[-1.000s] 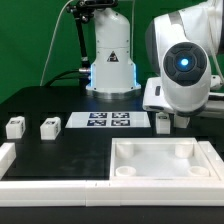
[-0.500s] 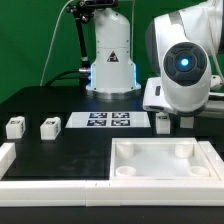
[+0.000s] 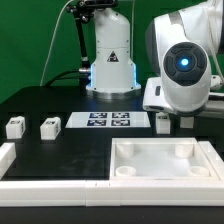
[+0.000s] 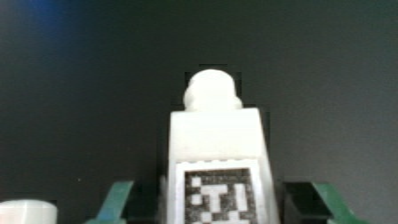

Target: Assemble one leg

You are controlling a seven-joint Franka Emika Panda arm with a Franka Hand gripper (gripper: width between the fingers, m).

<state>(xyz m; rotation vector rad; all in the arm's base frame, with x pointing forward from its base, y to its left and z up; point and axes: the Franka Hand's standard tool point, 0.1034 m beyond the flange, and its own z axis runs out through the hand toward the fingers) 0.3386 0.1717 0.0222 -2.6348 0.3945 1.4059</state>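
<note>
White leg (image 4: 217, 140) between green jaws, contact cut off, grip unclear

Exterior cam sits low and pretty close, on the side opposite the white domed robot base (image 3: 110, 55), looking across the black table (image 3: 60, 105) toward the green backdrop (image 3: 30, 40). Wrist cam is way tighter, pointed straight at the small white blocky leg with a black-and-white tag (image 4: 217, 150). Both views share that leg and the dark tabletop around it.
</note>
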